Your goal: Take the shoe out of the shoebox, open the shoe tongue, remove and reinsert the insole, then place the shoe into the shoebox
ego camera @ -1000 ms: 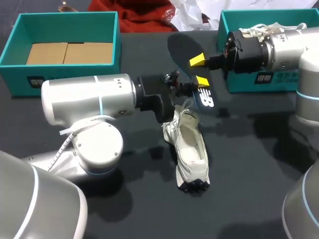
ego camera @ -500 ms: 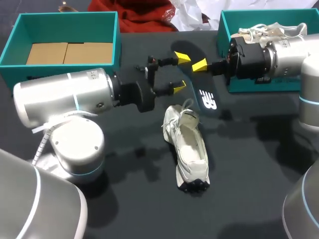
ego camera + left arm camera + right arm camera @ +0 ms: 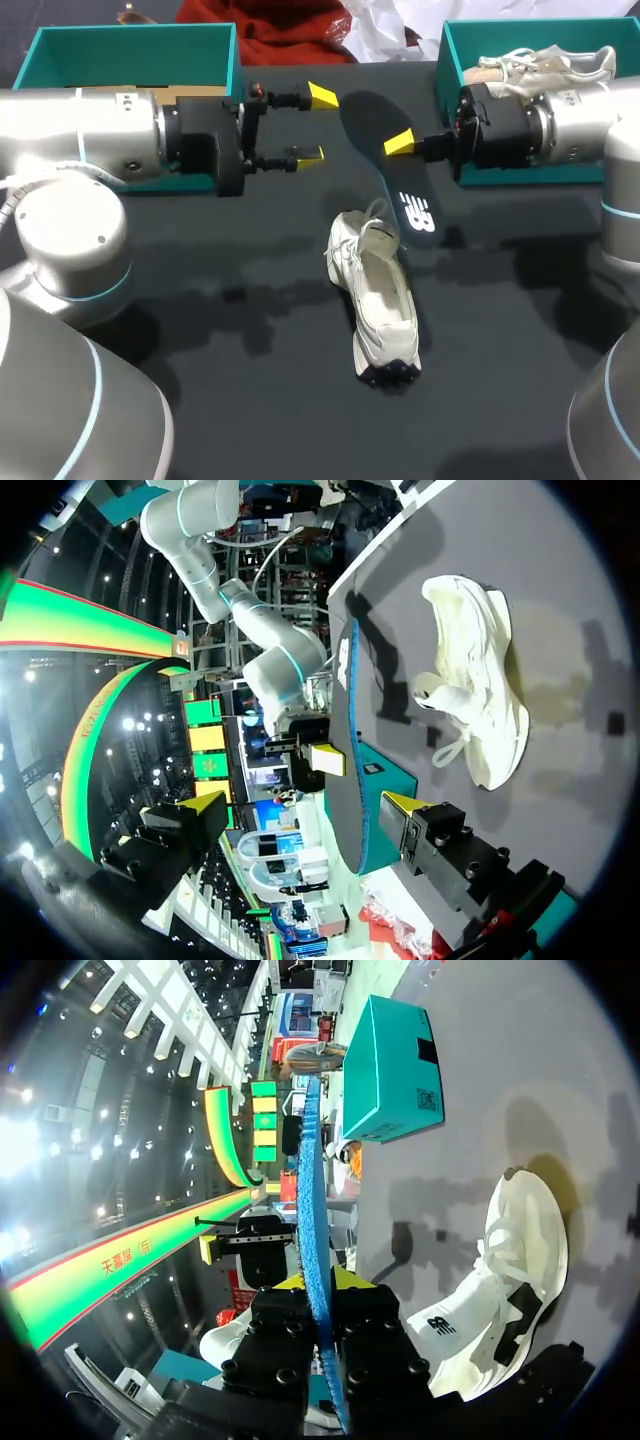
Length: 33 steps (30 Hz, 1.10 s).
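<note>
Insole (image 3: 366,112), dark, gripped edge-on by the fingers of the right gripper (image 3: 398,143) above the table (image 3: 250,400). Left gripper (image 3: 314,125) beside it, fingers spread, holding nothing. White shoe (image 3: 382,300) lies on the table, outside the teal shoebox (image 3: 520,172).

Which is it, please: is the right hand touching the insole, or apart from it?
Touching. The right wrist view shows the insole edge-on, clamped from both sides in the right hand.

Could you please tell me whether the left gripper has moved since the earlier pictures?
Yes. The left gripper, open, has pulled away from the shoe and the insole, back toward the left shoebox.
</note>
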Tool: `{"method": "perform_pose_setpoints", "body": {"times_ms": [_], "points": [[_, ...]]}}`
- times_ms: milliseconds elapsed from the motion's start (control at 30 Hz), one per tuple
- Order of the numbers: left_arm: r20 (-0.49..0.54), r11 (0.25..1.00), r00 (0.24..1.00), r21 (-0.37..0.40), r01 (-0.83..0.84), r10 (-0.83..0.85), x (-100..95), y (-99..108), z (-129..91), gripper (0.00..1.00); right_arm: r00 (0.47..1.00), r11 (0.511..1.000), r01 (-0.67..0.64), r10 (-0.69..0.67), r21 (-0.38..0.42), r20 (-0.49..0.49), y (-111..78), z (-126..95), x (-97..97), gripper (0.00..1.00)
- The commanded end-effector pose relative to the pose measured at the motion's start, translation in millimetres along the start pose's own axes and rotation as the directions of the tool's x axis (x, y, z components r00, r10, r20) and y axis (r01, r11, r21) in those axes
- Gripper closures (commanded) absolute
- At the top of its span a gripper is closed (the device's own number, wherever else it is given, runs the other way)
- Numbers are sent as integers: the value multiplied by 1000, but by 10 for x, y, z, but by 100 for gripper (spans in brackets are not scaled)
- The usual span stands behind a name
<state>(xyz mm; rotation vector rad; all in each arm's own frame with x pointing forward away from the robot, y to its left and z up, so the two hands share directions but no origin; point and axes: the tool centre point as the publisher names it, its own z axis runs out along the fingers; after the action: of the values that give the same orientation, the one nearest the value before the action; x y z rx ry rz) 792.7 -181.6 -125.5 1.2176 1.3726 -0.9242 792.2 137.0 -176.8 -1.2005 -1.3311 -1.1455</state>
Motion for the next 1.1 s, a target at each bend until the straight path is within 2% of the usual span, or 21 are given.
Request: {"method": "perform_pose_setpoints", "body": {"times_ms": [33, 133, 200, 300, 333, 400, 433, 500, 833, 867, 933, 1100], "points": [[-2, 1000, 1000, 6, -2, 2, 0, -13, -85, 0, 1000, 1000, -1, 1, 2, 2, 7, 5, -2, 100], [-2, 1000, 1000, 6, -2, 2, 0, -13, -85, 0, 1000, 1000, -1, 1, 2, 2, 7, 5, -2, 100], [-11, 999, 999, 1, -39, 39, -105, 52, -113, 0, 1000, 1000, -1, 1, 2, 2, 7, 5, -2, 100], [-69, 997, 995, 44, -64, 67, -237, 144, -136, 0, 1000, 1000, -1, 1, 2, 2, 7, 5, -2, 100], [-88, 997, 994, 38, -67, 70, -276, 181, -156, 0, 1000, 1000, -1, 1, 2, 2, 7, 5, -2, 100], [-171, 994, 980, 58, -94, 102, -357, 223, -186, 0, 1000, 1000, -1, 1, 2, 2, 7, 5, -2, 100], [-244, 992, 963, 80, -97, 114, -397, 241, -187, 0, 1000, 1000, -1, 1, 2, 2, 7, 5, -2, 100], [-369, 991, 920, 60, -116, 130, -423, 289, -184, 0, 1000, 1000, -1, 1, 2, 2, 7, 5, -2, 100], [-369, 991, 920, 60, -116, 130, -423, 289, -184, 0, 1000, 1000, -1, 1, 2, 2, 7, 5, -2, 100], [-368, 994, 923, 64, -93, 110, -445, 338, -170, 0, 1000, 1000, -1, 1, 2, 2, 7, 5, -2, 100], [-383, 993, 916, 74, -95, 117, -547, 409, -151, 0, 1000, 1000, -1, 1, 2, 2, 7, 5, -2, 100], [-502, 984, 857, 177, -24, 111, -842, 571, -80, 0, 1000, 1000, -1, 1, 2, 2, 7, 5, -2, 100]]}}
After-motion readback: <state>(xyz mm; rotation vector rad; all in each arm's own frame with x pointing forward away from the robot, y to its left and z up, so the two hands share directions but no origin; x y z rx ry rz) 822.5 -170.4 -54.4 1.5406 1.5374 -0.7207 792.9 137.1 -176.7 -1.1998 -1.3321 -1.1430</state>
